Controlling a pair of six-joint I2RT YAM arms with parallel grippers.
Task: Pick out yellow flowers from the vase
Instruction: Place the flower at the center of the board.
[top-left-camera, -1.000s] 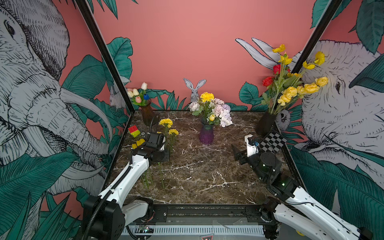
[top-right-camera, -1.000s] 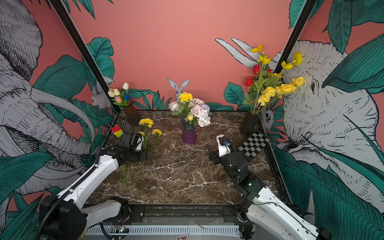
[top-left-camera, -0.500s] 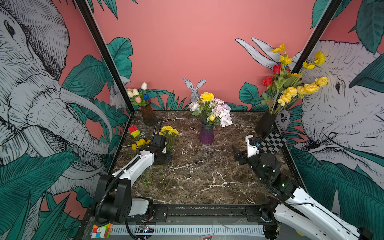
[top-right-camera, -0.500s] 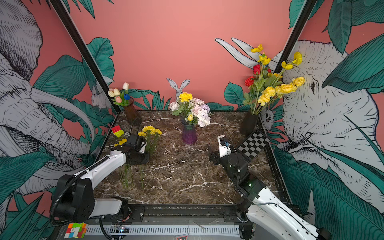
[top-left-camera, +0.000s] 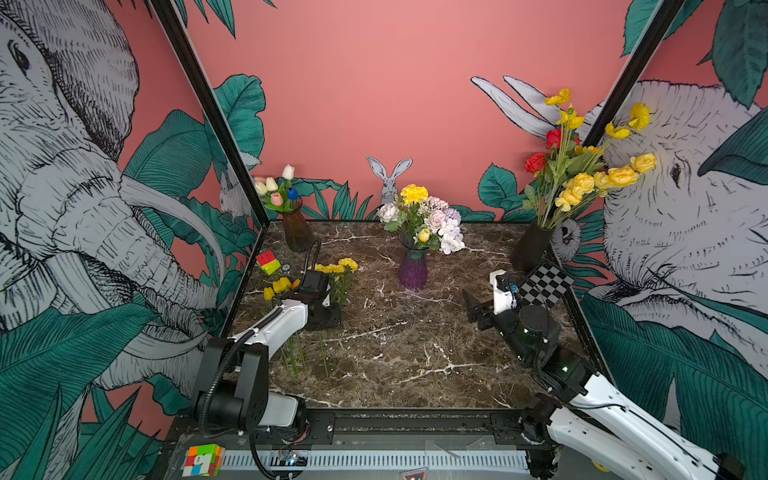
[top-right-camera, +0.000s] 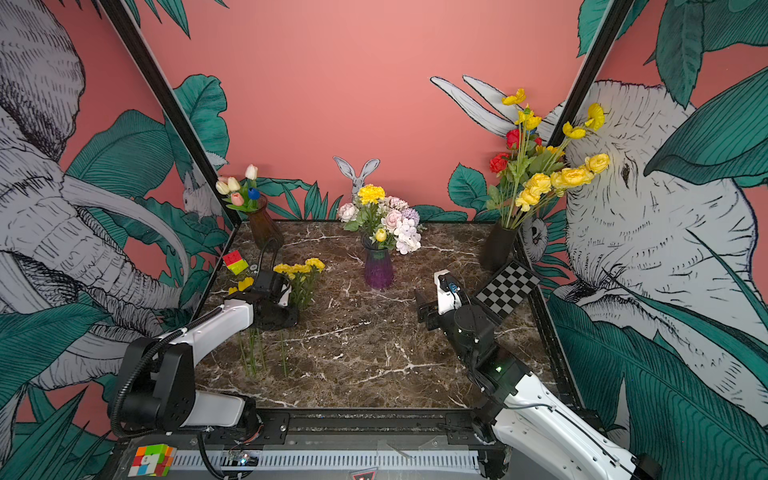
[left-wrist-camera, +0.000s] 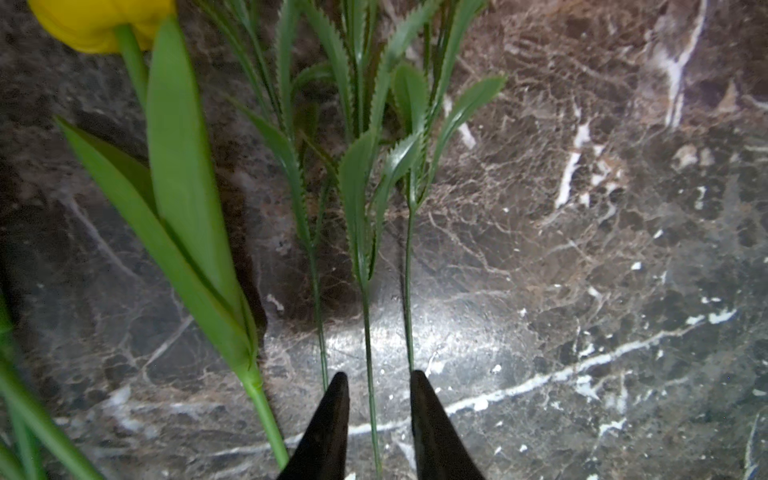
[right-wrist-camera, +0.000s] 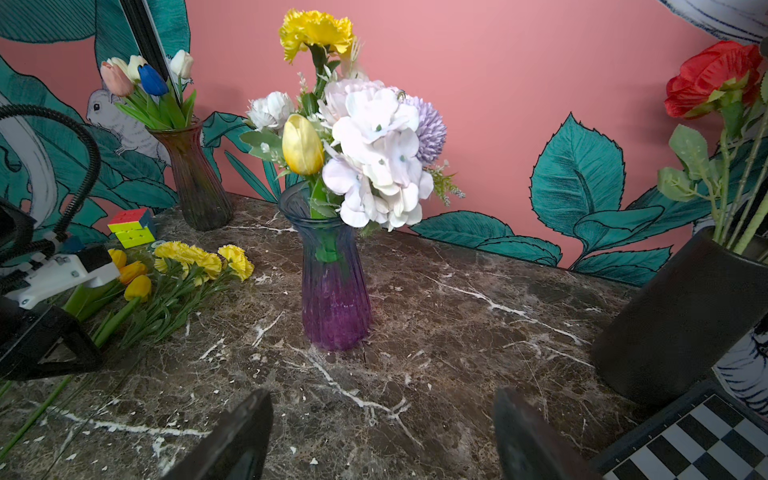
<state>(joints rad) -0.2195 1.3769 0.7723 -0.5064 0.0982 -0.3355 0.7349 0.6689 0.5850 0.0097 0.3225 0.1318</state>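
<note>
While left end effector (left-wrist-camera: 376, 376) slightly and right end effector (right-wrist-camera: 382, 399) widely gape empty, purple vase (right-wrist-camera: 334, 303) holds yellow flowers (right-wrist-camera: 316, 31).

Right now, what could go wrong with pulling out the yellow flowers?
The left gripper stands slightly open with a thin stem between its jaws; lifting off could snag it and drag the laid-down flowers. The yellow tulip sits packed against white blooms in the purple vase; pulling it might drag those out or tip the vase.

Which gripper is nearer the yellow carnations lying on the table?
Left. The left gripper straddles a stem of the yellow carnations; the right gripper is well across the table.
</note>
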